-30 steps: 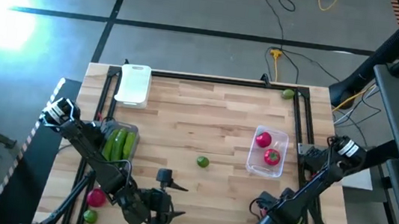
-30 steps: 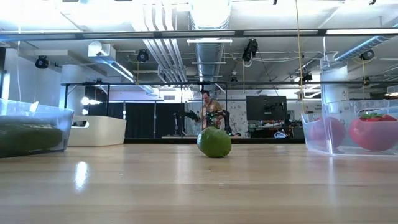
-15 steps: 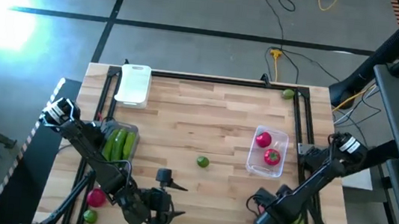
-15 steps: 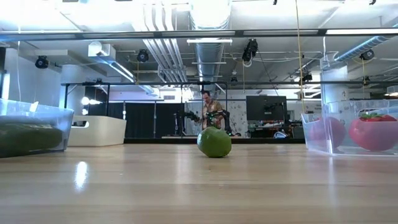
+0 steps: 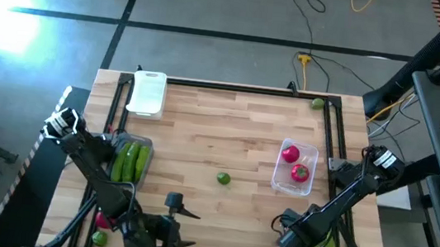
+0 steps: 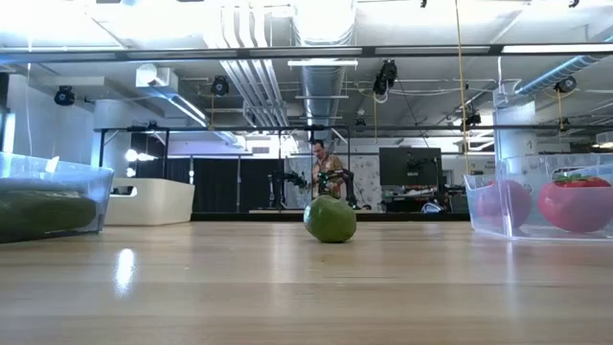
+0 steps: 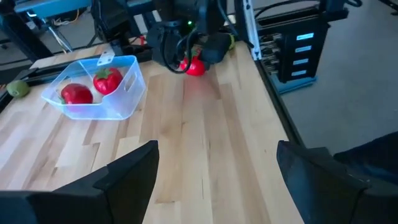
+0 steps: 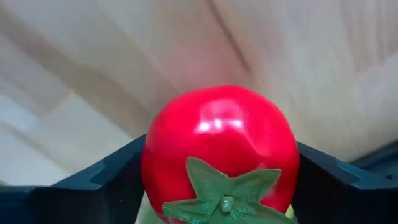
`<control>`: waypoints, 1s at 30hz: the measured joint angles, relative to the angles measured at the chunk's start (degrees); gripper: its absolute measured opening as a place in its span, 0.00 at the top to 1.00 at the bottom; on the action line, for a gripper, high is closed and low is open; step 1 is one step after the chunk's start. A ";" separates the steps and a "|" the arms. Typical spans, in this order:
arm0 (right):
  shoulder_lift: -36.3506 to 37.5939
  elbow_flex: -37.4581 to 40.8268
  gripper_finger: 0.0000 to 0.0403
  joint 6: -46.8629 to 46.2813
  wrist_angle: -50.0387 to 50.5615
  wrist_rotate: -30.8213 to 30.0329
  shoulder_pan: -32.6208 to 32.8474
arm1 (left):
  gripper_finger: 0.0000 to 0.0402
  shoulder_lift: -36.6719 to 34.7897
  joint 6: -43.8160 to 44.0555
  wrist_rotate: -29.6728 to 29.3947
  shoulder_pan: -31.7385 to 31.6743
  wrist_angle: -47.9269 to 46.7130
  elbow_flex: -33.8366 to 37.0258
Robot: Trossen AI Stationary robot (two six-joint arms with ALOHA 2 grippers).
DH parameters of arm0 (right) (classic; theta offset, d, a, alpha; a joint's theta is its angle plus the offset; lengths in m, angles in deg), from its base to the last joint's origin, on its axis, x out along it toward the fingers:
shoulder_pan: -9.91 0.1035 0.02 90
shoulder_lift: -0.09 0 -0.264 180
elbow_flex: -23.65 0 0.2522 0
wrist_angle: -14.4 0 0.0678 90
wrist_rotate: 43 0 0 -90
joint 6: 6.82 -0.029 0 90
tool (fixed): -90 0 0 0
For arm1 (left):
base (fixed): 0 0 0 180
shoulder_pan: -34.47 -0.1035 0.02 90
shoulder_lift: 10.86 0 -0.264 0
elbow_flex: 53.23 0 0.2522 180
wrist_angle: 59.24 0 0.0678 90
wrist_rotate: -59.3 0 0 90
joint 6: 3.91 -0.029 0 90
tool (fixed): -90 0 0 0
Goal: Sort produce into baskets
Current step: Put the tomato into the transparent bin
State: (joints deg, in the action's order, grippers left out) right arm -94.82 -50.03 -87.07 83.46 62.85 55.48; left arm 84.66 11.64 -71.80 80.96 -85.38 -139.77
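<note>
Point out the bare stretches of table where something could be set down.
Free: the far wood between the white tray and the tomato tub, and around the lone lime. Crowded: the near edge, with both arms.

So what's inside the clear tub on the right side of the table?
Two red tomatoes with green tops lie in the clear tub, and nothing else shows there. In the low view its wall blurs them, so the tub floor under them cannot be seen.
</note>
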 joint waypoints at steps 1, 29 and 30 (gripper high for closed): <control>0.04 -0.52 0.29 1.22 0.31 0.58 -0.38 | 0.23 0.00 0.01 -0.16 0.53 -0.95 -0.81; 13.72 1.82 0.29 38.32 9.37 -17.28 -46.73 | 0.23 -0.02 5.45 -2.47 5.59 -8.81 -2.20; 13.59 2.91 0.28 39.30 8.31 -17.33 -47.63 | 0.23 -0.02 5.89 -2.49 5.59 -8.88 -2.20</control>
State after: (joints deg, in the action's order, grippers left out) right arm -81.23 -47.12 -47.77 91.78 45.52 7.85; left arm 84.64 17.53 -74.29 86.54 -94.26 -141.97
